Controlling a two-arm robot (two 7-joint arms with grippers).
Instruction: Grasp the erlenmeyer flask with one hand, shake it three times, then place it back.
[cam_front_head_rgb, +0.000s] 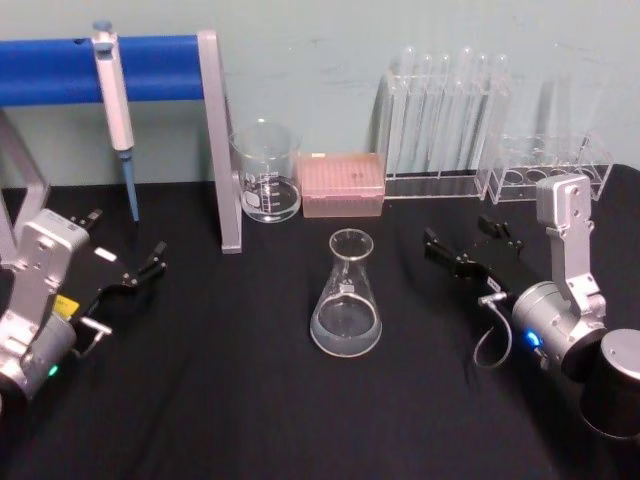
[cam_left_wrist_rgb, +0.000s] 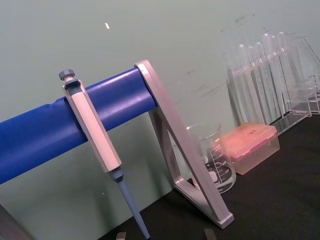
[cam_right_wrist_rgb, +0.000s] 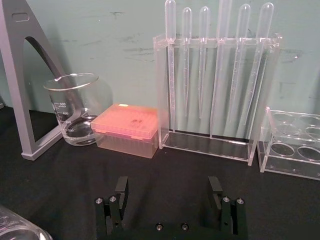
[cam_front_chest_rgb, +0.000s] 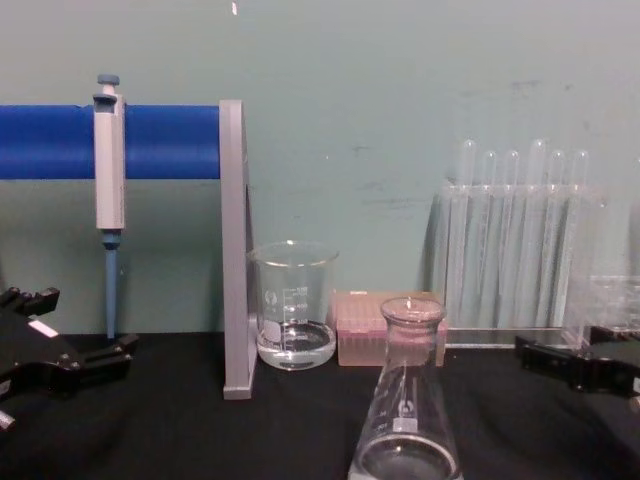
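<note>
The erlenmeyer flask (cam_front_head_rgb: 346, 297) stands mid-tabletop (cam_front_head_rgb: 220, 400), fragile, slippery, best gripped at its narrow neck, with the right gripper (cam_front_head_rgb: 470, 246) at its three o'clock, jaws spread, left gripper (cam_front_head_rgb: 125, 262) at nine o'clock likewise spread.

This is a laboratory bench setting. A black-covered table (cam_front_head_rgb: 250, 420) stands against a pale green wall and carries glassware: an erlenmeyer flask (cam_front_head_rgb: 347, 297), a graduated beaker (cam_front_head_rgb: 267, 172), a clear rack of long tubes (cam_front_head_rgb: 440, 120), a pink tip box (cam_front_head_rgb: 342, 184), and a pipette (cam_front_head_rgb: 117, 110) hanging on a blue stand bar (cam_front_head_rgb: 150, 68).
</note>
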